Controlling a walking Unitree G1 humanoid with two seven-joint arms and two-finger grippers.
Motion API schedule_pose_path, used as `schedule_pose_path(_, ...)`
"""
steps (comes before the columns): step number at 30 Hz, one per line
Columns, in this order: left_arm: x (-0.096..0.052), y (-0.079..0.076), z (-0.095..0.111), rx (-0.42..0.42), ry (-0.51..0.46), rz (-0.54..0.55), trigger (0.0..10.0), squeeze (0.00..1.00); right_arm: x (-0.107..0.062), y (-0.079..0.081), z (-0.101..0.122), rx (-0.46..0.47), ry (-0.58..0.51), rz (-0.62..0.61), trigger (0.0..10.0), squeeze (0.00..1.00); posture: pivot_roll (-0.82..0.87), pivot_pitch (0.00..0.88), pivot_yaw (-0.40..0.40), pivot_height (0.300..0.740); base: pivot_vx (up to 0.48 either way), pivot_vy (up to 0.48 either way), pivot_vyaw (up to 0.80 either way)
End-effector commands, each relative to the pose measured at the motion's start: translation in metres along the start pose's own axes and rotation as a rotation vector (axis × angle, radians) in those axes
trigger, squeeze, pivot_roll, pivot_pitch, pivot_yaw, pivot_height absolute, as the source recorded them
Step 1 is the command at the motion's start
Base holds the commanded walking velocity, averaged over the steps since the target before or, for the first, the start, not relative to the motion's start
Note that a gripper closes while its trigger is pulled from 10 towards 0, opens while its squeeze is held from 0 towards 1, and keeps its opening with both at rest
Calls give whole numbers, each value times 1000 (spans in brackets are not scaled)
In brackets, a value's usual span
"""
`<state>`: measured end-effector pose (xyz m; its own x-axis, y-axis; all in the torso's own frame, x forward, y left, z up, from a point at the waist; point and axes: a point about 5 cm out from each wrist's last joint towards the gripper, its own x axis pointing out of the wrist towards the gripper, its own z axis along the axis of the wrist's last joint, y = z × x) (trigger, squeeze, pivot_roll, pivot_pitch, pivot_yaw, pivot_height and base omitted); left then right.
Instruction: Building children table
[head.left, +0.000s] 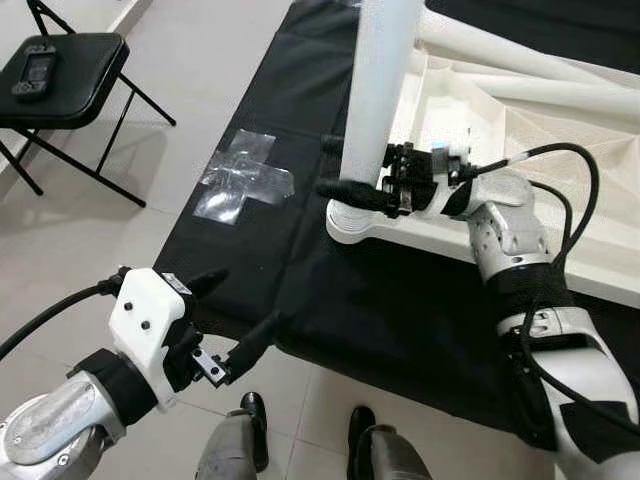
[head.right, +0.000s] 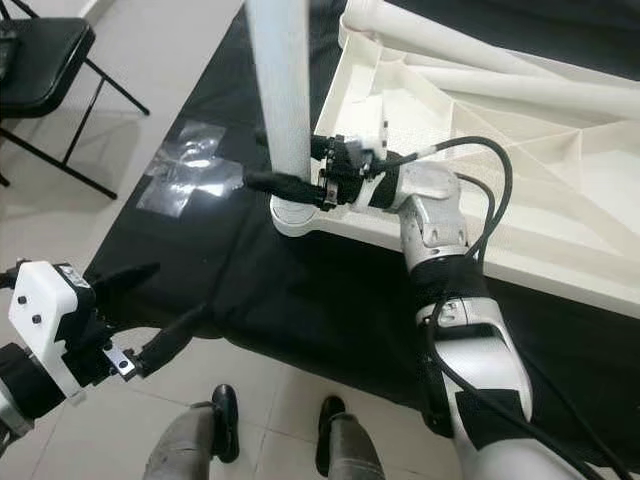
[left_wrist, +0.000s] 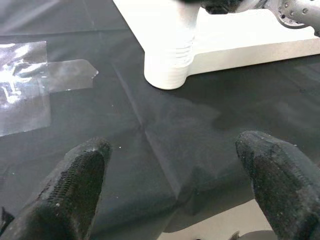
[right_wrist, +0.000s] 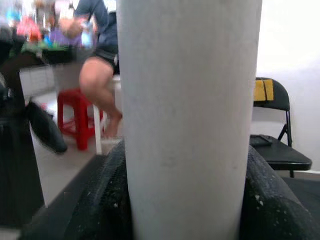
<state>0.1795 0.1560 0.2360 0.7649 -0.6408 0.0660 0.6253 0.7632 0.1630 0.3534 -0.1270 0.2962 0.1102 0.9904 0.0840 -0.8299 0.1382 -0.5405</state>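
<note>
Left eye view: right claw (head.left: 352, 190) is clamping the stiff, smooth table leg (head.left: 377, 90) low (slippery, likely light); left claw (head.left: 237, 318) is hanging open, empty

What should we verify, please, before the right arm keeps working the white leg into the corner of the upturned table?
1. Right gripper closed around the table leg: ok, fingers on both sides.
2. Leg standing upright in the corner socket: ok.
3. Leg fully seated: not ok, threads show above the socket.
4. Left gripper free: ok, open and empty over the black sheet.
5. Tabletop steady: cannot tell.
</note>
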Motion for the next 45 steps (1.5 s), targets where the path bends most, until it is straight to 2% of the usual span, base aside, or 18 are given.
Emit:
schedule_pose_path(1,-2,-4,0,2,19,-22,10000,0,-8,17,-31,82,148,50,10000,0,252,482,-21,740,0,0,0)
schedule_pose_path(6,-1,-4,0,1,18,-25,10000,0,-9,21,-32,42,201,100,10000,0,246,479,-22,740,0,0,0)
schedule_pose_path(14,2,-5,0,-5,3,-22,10000,0,1,11,-26,111,126,52,10000,0,227,464,-45,740,0,0,0)
schedule_pose_path(18,4,-5,-1,-7,-3,-20,10000,0,7,0,-39,228,160,-249,10000,0,205,460,-60,740,0,0,0)
schedule_pose_path(19,4,-5,-1,-7,-3,-20,10000,0,7,0,-39,228,160,-249,10000,0,205,460,-60,740,0,0,0)
schedule_pose_path(21,5,-5,-1,-11,-5,-22,10000,0,6,10,-50,255,183,-387,10000,0,192,458,-65,740,0,0,0)
schedule_pose_path(22,5,-5,-1,-11,-5,-22,10000,0,6,10,-50,255,183,-387,10000,0,192,458,-65,740,0,0,0)
schedule_pose_path(24,6,-5,-2,-13,-8,-25,10000,0,3,29,-60,307,218,-568,10000,0,186,457,-71,740,0,0,0)
schedule_pose_path(28,7,-5,-2,-13,-8,-25,10000,0,3,30,-61,313,222,-584,10000,0,186,457,-71,740,0,0,0)
schedule_pose_path(29,7,-4,-2,-13,-9,-26,10000,0,1,41,-65,327,246,-719,10000,0,178,452,-73,740,0,0,0)
schedule_pose_path(31,7,-4,-2,-13,-9,-26,10000,0,1,41,-65,327,246,-719,10000,0,178,452,-73,740,0,0,0)
schedule_pose_path(32,8,-3,-2,-11,-12,-27,10000,0,8,81,-72,333,297,-856,10000,0,175,442,-68,740,0,0,0)
schedule_pose_path(33,8,-3,-2,-11,-12,-27,10000,0,8,81,-72,333,297,-856,10000,0,175,442,-68,740,0,0,0)
schedule_pose_path(34,10,-1,-2,-7,-15,-30,10000,0,9,106,-70,324,335,-973,10000,0,170,434,-62,740,0,0,0)
schedule_pose_path(35,10,-1,-2,-7,-15,-30,10000,0,9,106,-70,324,335,-973,10000,0,170,434,-62,740,0,0,0)
schedule_pose_path(36,12,2,-1,8,-19,-36,10000,0,7,111,-70,312,349,-1080,10000,0,177,407,-57,740,0,0,0)
schedule_pose_path(42,14,11,3,45,-33,-25,10000,0,8,97,-72,312,330,-1157,10000,0,183,380,-56,740,0,0,0)
schedule_pose_path(45,16,24,10,90,-52,4,10000,0,12,88,-72,369,283,-1193,10000,0,185,358,-53,740,0,0,0)
